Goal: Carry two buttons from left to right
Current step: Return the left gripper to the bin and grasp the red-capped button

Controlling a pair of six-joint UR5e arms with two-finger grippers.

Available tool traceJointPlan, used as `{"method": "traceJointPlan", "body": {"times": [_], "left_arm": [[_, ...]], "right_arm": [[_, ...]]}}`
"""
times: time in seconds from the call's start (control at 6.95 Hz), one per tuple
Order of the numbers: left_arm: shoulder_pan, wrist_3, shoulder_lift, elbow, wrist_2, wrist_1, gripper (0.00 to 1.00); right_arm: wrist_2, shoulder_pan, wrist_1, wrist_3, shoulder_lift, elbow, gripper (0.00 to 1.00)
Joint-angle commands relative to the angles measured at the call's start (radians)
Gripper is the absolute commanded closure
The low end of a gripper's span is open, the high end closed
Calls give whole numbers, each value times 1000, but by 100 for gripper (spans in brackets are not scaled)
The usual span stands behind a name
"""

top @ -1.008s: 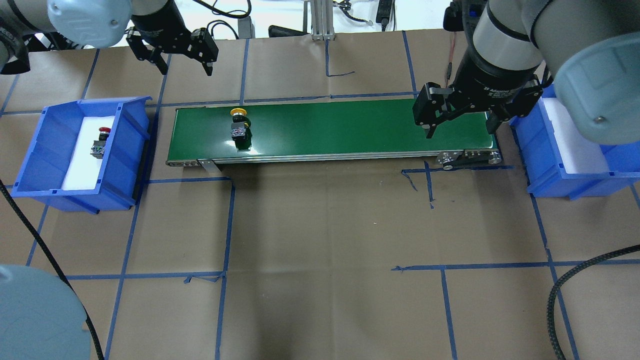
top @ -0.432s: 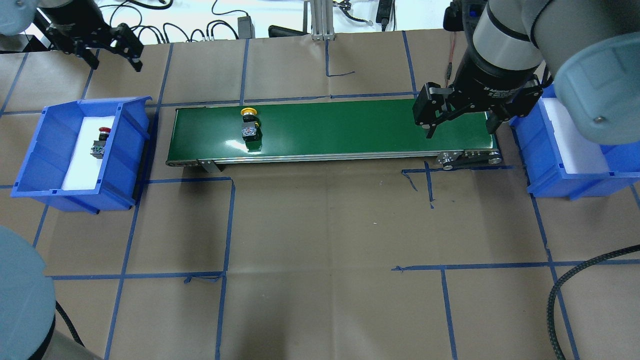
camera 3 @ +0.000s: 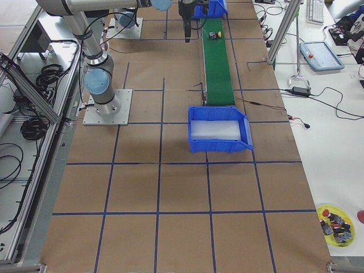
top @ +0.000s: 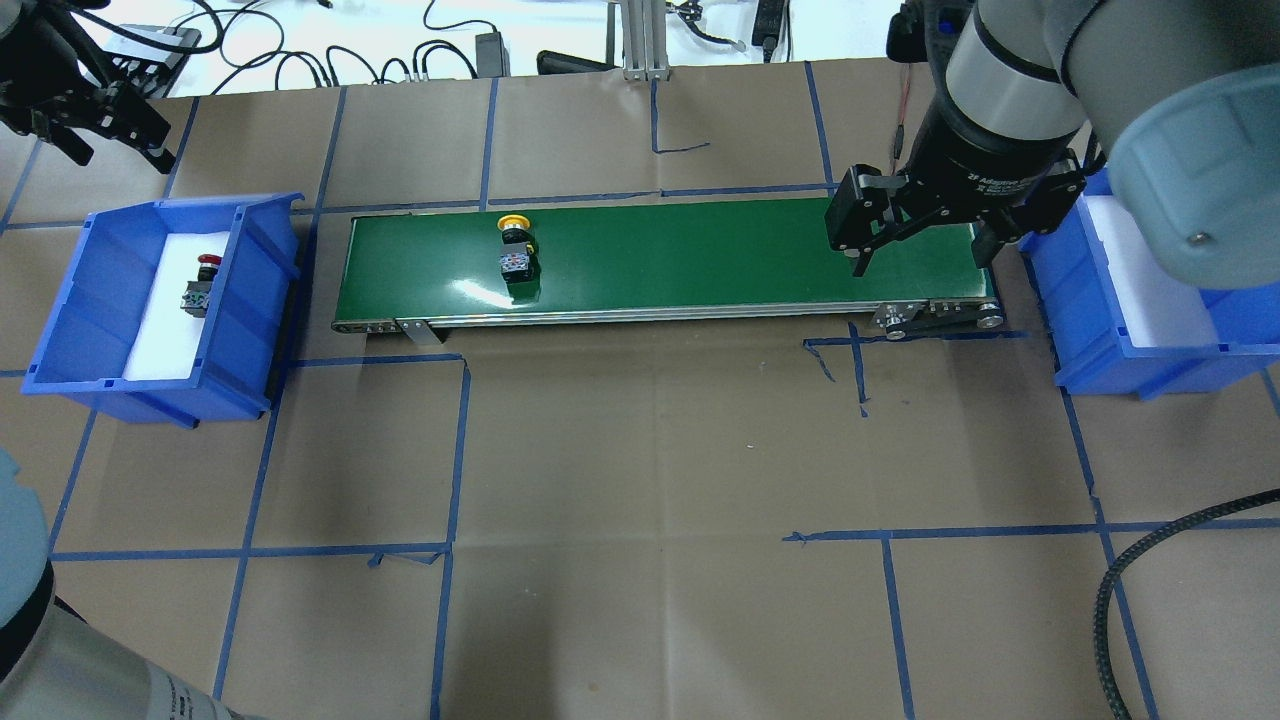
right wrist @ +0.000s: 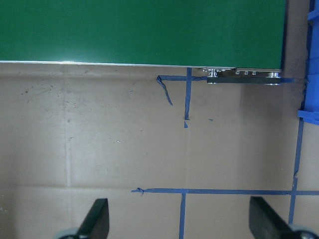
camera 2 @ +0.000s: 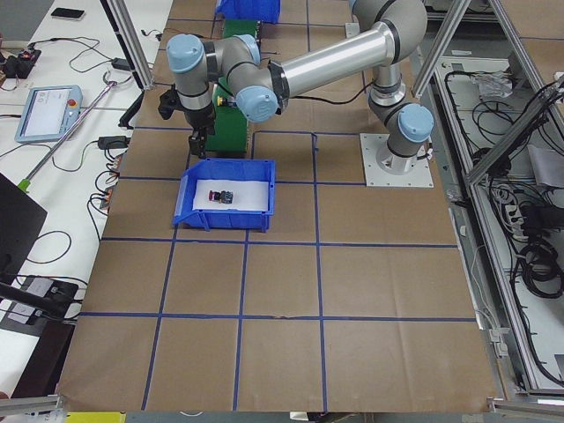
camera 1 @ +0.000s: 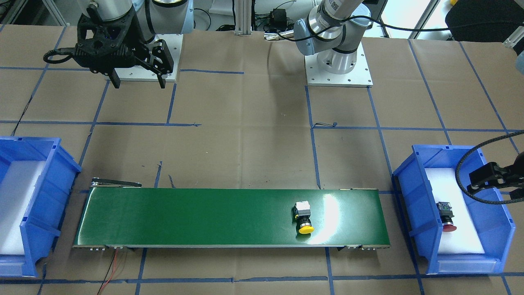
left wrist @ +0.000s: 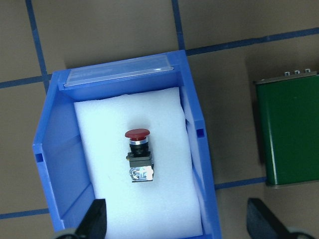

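The yellow-capped button (top: 516,246) lies on its side on the green conveyor belt (top: 700,255), in its left part; it also shows in the front view (camera 1: 303,219). The red-capped button (top: 201,283) lies on white foam in the left blue bin (top: 70,300), and shows in the left wrist view (left wrist: 138,154). My left gripper (top: 112,148) is open and empty, high over the bin's middle. My right gripper (top: 920,262) is open and empty, hovering over the bare table on the near side of the belt's right part.
The right blue bin (top: 1120,355) with a white foam liner stands just past the belt's right end. A black cable (top: 1130,580) loops at the near right. Cables and equipment (top: 450,50) lie beyond the table's far edge.
My left gripper has moved left from beyond the belt's left end to over the left bin's middle. The yellow button has travelled right along the belt. The right arm has not moved.
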State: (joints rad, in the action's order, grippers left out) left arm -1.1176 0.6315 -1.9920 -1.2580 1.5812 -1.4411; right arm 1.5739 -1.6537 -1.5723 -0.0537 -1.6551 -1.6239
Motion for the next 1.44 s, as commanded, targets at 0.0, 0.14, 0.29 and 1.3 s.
{"method": "traceJointPlan", "body": {"times": [0.0,0.14,0.29,1.3], "left_arm": [[36,62,-53,-9,-9,65,1],[38,62,-66,-23,-9,88,3],[42,62,-74,-64,-9,150,3],[61,59,-106,-374,-29,547,2]], "right_arm": [[0,0,0,0,0,-1,0],[0,0,-2,0,0,1,0],[0,0,-2,0,0,-1,0],[0,0,-2,0,0,1,0]]}}
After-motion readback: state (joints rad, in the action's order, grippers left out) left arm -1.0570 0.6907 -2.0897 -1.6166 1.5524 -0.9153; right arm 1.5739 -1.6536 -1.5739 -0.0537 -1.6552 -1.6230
